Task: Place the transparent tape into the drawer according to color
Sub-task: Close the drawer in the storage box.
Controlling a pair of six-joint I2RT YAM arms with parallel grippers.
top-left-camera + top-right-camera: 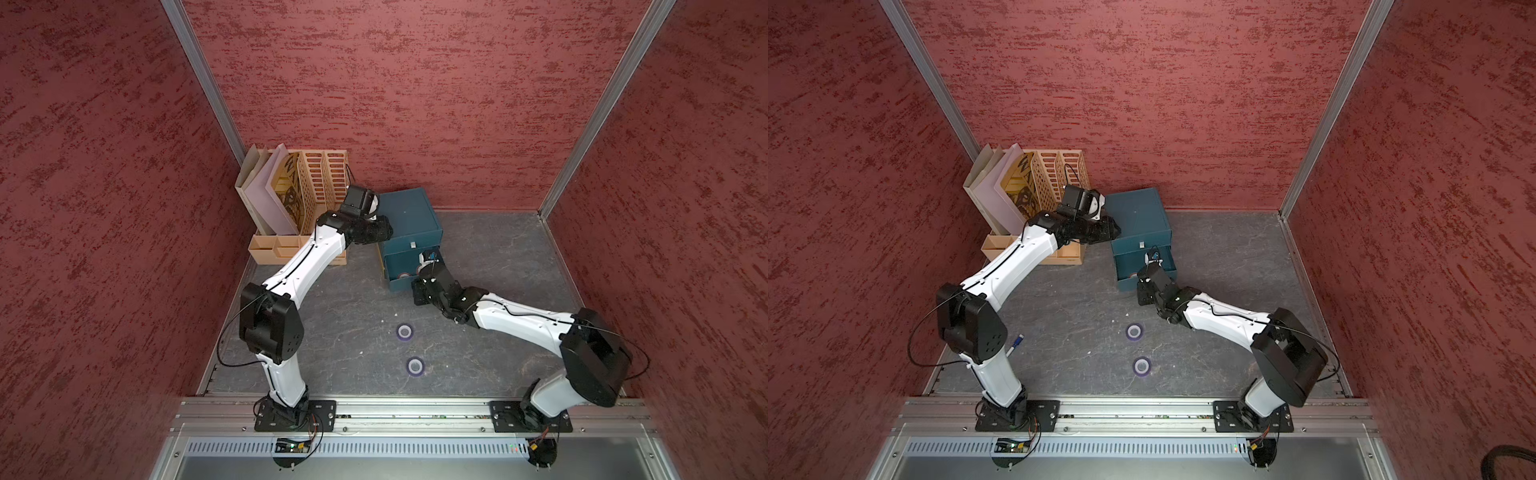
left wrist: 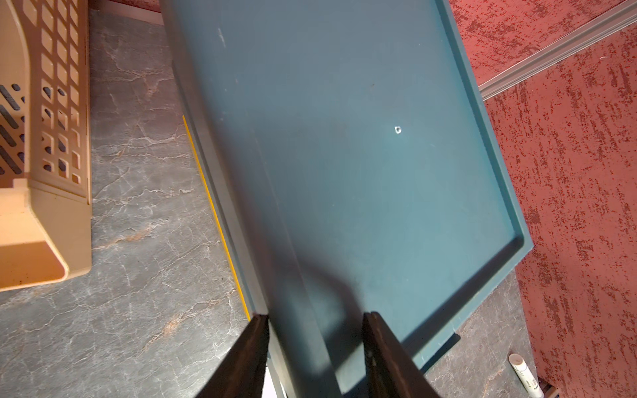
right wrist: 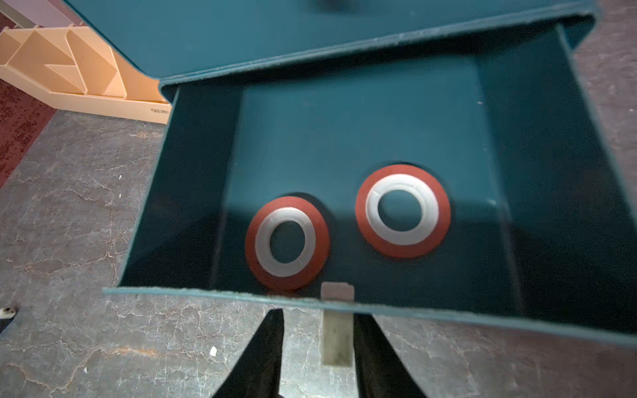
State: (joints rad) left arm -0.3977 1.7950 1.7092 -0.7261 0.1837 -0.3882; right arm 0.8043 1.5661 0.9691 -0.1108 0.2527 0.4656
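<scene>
A blue cabinet (image 1: 409, 220) (image 1: 1138, 216) (image 2: 379, 155) stands at the back with its lower drawer (image 3: 193, 165) pulled out. Two red rolls of transparent tape (image 3: 262, 243) (image 3: 370, 210) lie flat inside the drawer. Two purple rolls (image 1: 404, 331) (image 1: 415, 366) lie on the table in front, seen in both top views (image 1: 1134, 331) (image 1: 1141, 366). My right gripper (image 3: 319, 315) is open at the drawer's front edge, its pale pull tab (image 3: 337, 341) lying against one finger. My left gripper (image 2: 315, 315) (image 1: 386, 228) stands open astride the cabinet's top left edge.
A beige file rack (image 1: 307, 183) (image 2: 44, 138) with folders and a low compartment tray (image 1: 274, 249) (image 3: 69, 69) stands left of the cabinet. A white tube (image 2: 524, 375) lies by the right wall. A blue-white pen (image 1: 1016, 343) lies near the left arm. Red walls enclose three sides.
</scene>
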